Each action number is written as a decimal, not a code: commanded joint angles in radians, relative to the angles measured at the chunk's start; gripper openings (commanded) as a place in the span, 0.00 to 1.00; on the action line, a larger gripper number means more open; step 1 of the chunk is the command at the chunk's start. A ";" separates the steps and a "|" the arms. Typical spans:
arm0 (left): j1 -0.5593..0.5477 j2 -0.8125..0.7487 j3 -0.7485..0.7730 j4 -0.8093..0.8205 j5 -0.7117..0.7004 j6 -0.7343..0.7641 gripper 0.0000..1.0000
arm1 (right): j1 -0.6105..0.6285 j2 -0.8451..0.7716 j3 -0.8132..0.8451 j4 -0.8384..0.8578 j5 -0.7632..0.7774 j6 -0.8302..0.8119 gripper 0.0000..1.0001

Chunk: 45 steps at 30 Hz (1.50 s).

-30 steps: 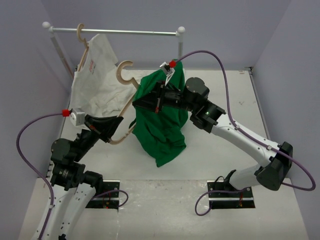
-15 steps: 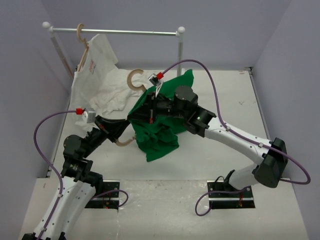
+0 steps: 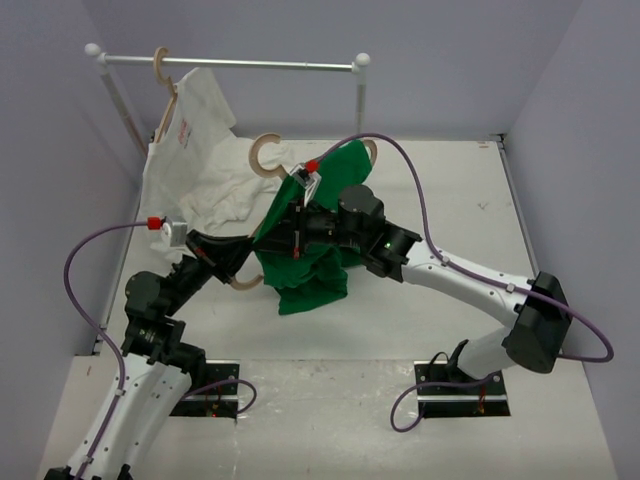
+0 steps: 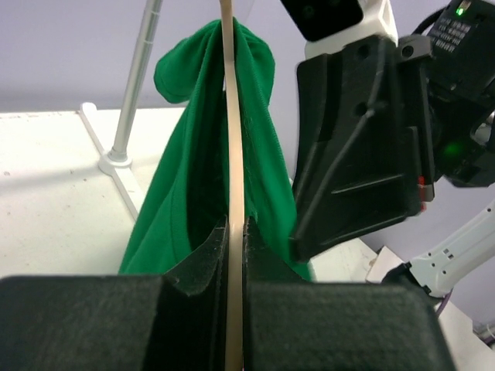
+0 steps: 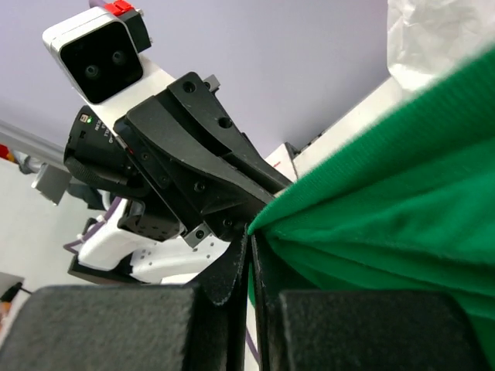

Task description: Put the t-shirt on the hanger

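Note:
The green t-shirt [image 3: 312, 268] hangs bunched in the air between the two arms, draped over the right side of the wooden hanger [image 3: 268, 155]. The hanger's hook sticks out above the shirt's left top. My left gripper [image 3: 240, 255] is shut on the hanger's thin tan bar [image 4: 232, 147], with the shirt [image 4: 182, 185] hanging round the bar just beyond the fingertips. My right gripper [image 3: 292, 232] is starting to open on a folded edge of the shirt [image 5: 402, 193], close against the left gripper [image 5: 205, 166]. Most of the hanger's frame is hidden under the cloth.
A white t-shirt [image 3: 200, 160] hangs on a second wooden hanger from the metal rail [image 3: 230, 63] at the back left, trailing onto the table. The rail's right post [image 3: 360, 100] stands just behind the green shirt. Walls close in on the left, back and right.
The right gripper has carried the green shirt left and nearer, closing on the left gripper. The left arm has barely moved the hanger, and the shirt covers more of it.

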 commanded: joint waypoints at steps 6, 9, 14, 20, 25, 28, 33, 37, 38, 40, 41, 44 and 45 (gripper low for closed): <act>-0.003 0.184 0.178 -0.039 0.175 0.106 0.00 | -0.197 -0.223 0.074 -0.329 -0.032 -0.280 0.61; -0.003 0.235 0.227 -0.077 0.238 0.148 0.00 | -0.351 -0.332 0.051 -0.451 -0.057 -0.465 0.70; -0.003 0.275 0.264 -0.038 0.292 0.151 0.00 | -0.403 -0.369 0.080 -0.645 0.161 -0.877 0.79; -0.005 0.304 0.308 -0.042 0.390 0.219 0.00 | -0.458 -0.367 0.092 -0.658 0.004 -1.232 0.77; -0.006 0.260 0.307 -0.035 0.447 0.257 0.00 | -0.515 -0.257 0.286 -0.857 -0.208 -1.345 0.74; -0.006 0.237 0.310 -0.023 0.491 0.265 0.00 | -0.521 -0.167 0.406 -1.019 -0.315 -1.412 0.67; -0.006 0.234 0.325 0.010 0.509 0.270 0.00 | -0.521 -0.039 0.544 -1.246 -0.454 -1.491 0.59; -0.006 0.259 0.376 0.010 0.488 0.275 0.00 | -0.521 -0.005 0.572 -1.324 -0.522 -1.541 0.53; -0.006 0.265 0.389 0.010 0.490 0.276 0.00 | -0.521 -0.003 0.574 -1.334 -0.537 -1.553 0.50; -0.006 0.281 0.411 0.008 0.481 0.290 0.00 | -0.521 -0.006 0.579 -1.355 -0.555 -1.584 0.19; -0.006 0.288 0.419 0.004 0.465 0.296 0.00 | -0.521 -0.009 0.578 -1.354 -0.551 -1.590 0.05; -0.006 0.319 0.464 -0.044 0.373 0.311 0.00 | -0.523 -0.029 0.552 -1.290 -0.510 -1.563 0.00; -0.006 0.334 0.480 -0.068 0.344 0.313 0.02 | -0.523 -0.044 0.537 -1.253 -0.482 -1.530 0.00</act>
